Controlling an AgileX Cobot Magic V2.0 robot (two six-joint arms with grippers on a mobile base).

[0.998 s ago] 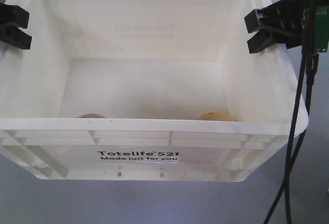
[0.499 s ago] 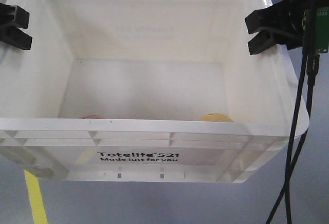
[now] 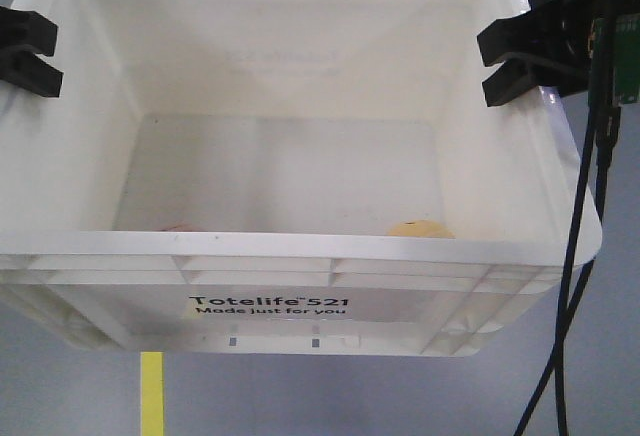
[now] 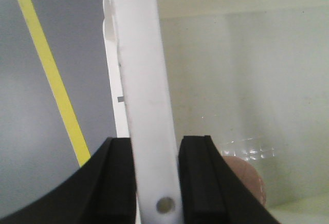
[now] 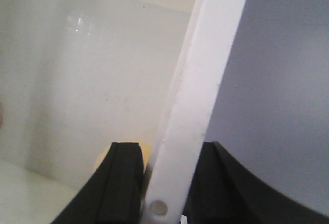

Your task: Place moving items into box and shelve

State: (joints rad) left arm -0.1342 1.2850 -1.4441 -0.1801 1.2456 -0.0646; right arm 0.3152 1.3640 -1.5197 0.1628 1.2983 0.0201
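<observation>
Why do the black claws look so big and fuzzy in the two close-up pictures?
Left wrist view: the left gripper sits right by the lens, so it looks soft; right wrist view: same for the right gripper; front view: the box looks washed-out white, its print sharp.

Bright, even, diffuse light falls from above. In the front view the white box (image 3: 300,246) nearly blows out: its far wall is washed pale and its bottom is greyer, in soft shade. Both wrist views are soft, with the left tool (image 4: 157,183) and right tool (image 5: 162,183) close and blurred. Faint glare patches sit on the inner walls. The floor (image 3: 60,396) reads dull grey.
</observation>
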